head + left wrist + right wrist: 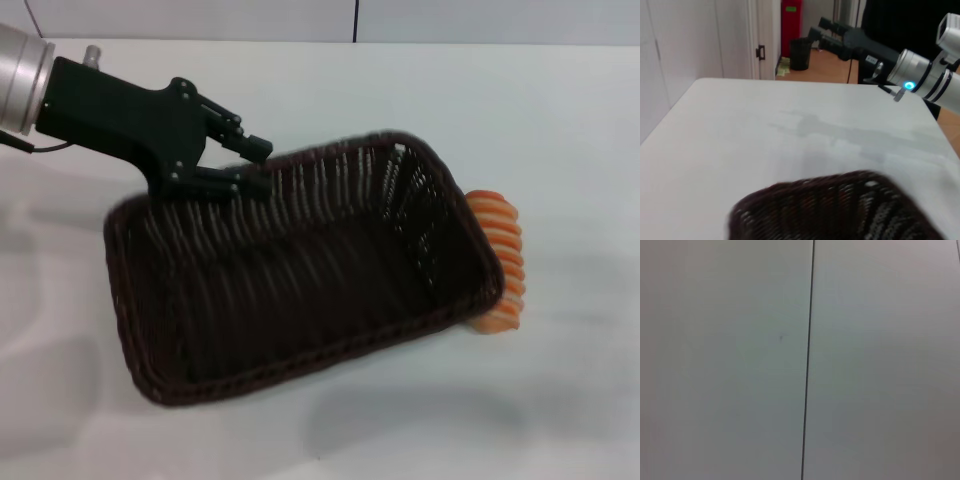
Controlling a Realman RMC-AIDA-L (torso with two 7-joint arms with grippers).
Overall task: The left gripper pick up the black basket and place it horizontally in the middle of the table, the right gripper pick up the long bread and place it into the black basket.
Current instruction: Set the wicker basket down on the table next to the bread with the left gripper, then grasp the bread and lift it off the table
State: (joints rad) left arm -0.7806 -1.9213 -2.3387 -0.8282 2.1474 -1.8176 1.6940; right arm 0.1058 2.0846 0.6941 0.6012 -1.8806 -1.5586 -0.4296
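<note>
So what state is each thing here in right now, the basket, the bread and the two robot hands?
black basket: empty, skewed, not held.
long bread: on the table, outside the basket, partly hidden behind its right end.
left gripper: part open at the basket rim.
right gripper: off beside the table, holding nothing.

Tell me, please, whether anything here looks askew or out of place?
Yes: the black basket sits skewed on the table. Its far end hides part of the long bread on the table.
</note>
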